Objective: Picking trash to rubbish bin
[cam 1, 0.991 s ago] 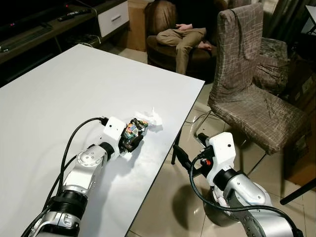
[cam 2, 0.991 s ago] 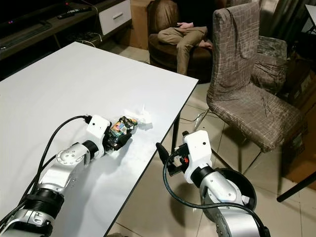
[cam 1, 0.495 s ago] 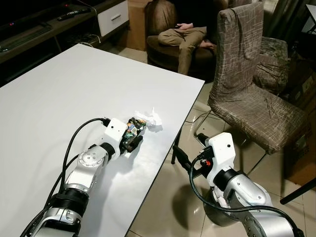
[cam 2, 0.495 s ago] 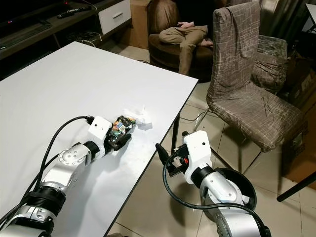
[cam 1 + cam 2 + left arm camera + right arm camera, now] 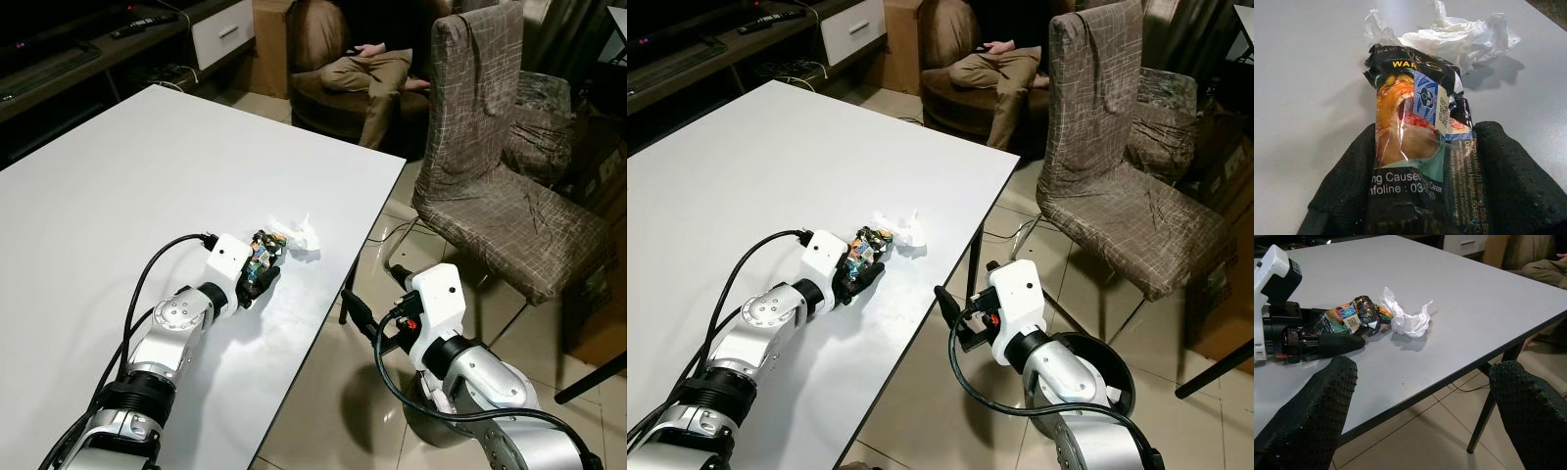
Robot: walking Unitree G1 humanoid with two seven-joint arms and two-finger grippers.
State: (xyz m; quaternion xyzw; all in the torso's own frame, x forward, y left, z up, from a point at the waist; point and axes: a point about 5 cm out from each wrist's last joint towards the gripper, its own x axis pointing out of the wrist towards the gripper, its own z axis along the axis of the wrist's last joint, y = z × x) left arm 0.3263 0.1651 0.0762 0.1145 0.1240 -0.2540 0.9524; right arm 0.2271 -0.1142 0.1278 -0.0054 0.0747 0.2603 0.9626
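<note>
A crumpled black and orange packet (image 5: pixel 1415 142) lies on the white table (image 5: pixel 118 186), and my left gripper (image 5: pixel 259 276) is shut on it, one black finger on each side. Touching the packet's far end is a scrunched white tissue (image 5: pixel 300 237), seen too in the right wrist view (image 5: pixel 1409 321). My right gripper (image 5: pixel 1425 401) hangs open beside the table's right edge, above the tiled floor, its fingers (image 5: pixel 1312 406) wide apart. Under the right arm stands a round dark bin (image 5: pixel 1114 376).
A chair with a patterned cover (image 5: pixel 490 176) stands right of the table. Behind it a person (image 5: pixel 367 69) sits in a brown armchair. A low TV bench (image 5: pixel 98 49) runs along the far left. A cable (image 5: pixel 392 235) lies on the floor by the table leg.
My left gripper has stayed in place with the packet in it. The right arm has stayed where it was.
</note>
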